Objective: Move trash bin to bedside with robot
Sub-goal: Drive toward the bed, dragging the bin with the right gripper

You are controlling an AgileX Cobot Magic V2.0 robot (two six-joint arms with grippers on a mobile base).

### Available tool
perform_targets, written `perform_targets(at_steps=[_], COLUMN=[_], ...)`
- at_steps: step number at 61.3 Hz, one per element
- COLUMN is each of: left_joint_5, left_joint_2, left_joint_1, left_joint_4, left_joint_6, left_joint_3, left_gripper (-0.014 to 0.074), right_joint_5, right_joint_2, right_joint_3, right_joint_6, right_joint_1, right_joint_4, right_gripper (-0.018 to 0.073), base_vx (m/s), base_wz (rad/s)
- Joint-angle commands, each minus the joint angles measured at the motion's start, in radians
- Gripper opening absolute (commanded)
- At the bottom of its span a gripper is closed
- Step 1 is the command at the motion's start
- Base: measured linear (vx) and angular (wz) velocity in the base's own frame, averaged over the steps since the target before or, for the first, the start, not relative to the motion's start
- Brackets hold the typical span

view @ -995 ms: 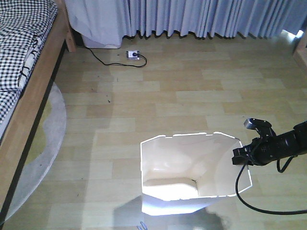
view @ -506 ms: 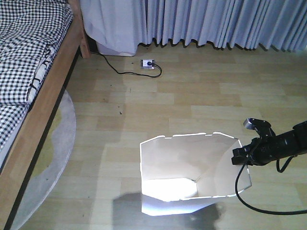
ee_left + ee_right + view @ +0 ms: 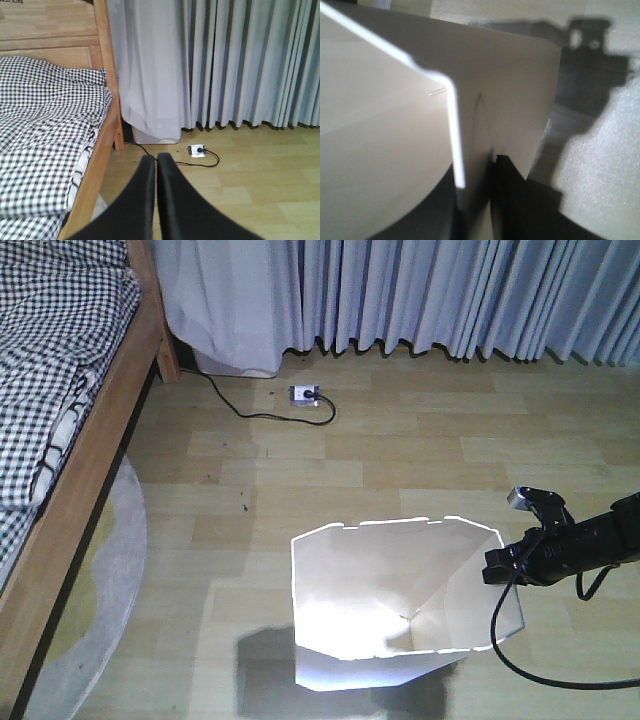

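Trash bin [image 3: 400, 580] wall clamped in blurred right pincer [image 3: 475, 180]; left pincer [image 3: 156, 158] pressed together, empty.

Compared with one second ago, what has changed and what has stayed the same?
The power strip, bed and curtain hem have slid lower in the front view, so the mobile base seems to have rolled forward. Nothing was grasped or released. The trash bin and the right gripper clamped on its rim keep their place in the frame.
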Motion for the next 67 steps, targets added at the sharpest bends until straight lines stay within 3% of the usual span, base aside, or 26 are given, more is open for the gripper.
perform_targets(at_steps=[1, 67], left_joint_5=[-0.068, -0.068], left_joint_2=[-0.014, -0.014], left_joint_1=[-0.002, -0.002], left_joint_4=[-0.004, -0.004], left_joint_6=[0.000, 0.000], left_joint_3=[0.019, 0.019], left_gripper=[-0.0006, -0.0006], right_joint_5=[0.208, 0.209], right_joint_2=[-0.069, -0.069], right_joint_3=[-0.012, -0.012], right_joint_6=[0.002, 0.002], right_joint_1=[-0.004, -0.004], right_joint_4=[0.062, 0.062], right_gripper=[-0.0005, -0.0005], base_vx=[0.27, 0.25], base_wz=[-0.03, 0.02])
